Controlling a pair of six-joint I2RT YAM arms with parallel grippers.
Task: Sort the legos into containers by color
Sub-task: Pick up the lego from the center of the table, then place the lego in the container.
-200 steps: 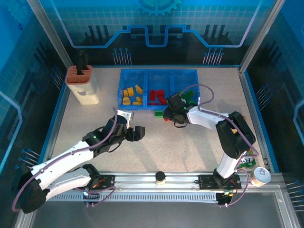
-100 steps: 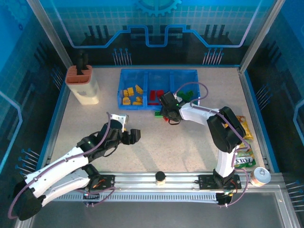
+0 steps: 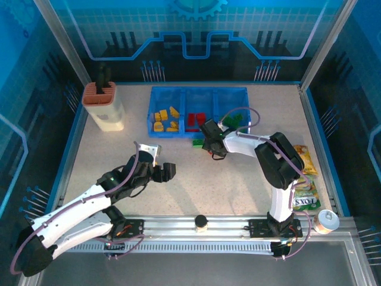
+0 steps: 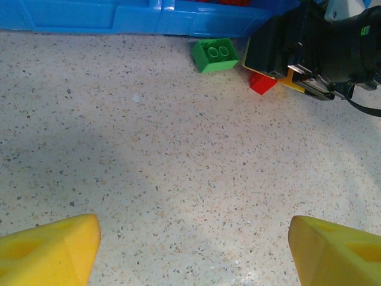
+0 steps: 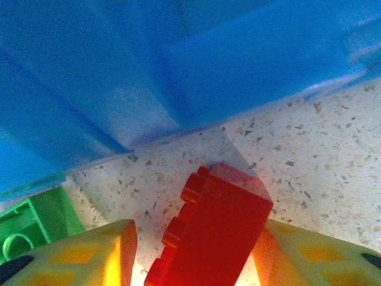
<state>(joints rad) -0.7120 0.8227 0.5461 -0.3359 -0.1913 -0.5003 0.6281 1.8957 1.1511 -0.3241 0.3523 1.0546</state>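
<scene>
The blue tray [image 3: 197, 91] holds yellow legos [image 3: 165, 119] in its left compartment, red legos [image 3: 196, 121] in the middle one and green legos [image 3: 235, 120] on the right. In front of it a green lego [image 4: 215, 54] and a red lego [image 5: 214, 229] lie on the table. My right gripper [image 5: 196, 256] is low over the table, its jaws around the red lego. The right finger touches it and a thin gap shows at the left finger [image 5: 89, 256]. My left gripper [image 4: 193, 244] hangs open over bare table, well short of both bricks.
A beige holder [image 3: 104, 107] with an orange ribbed top stands at the back left. A yellow snack bag [image 3: 303, 179] lies by the right arm's base, with a tape roll [image 3: 327, 219] near the front rail. A black knob [image 3: 201, 222] sits mid-rail.
My right gripper has come down to the red lego in front of the tray. The left arm has drawn back a little.
</scene>
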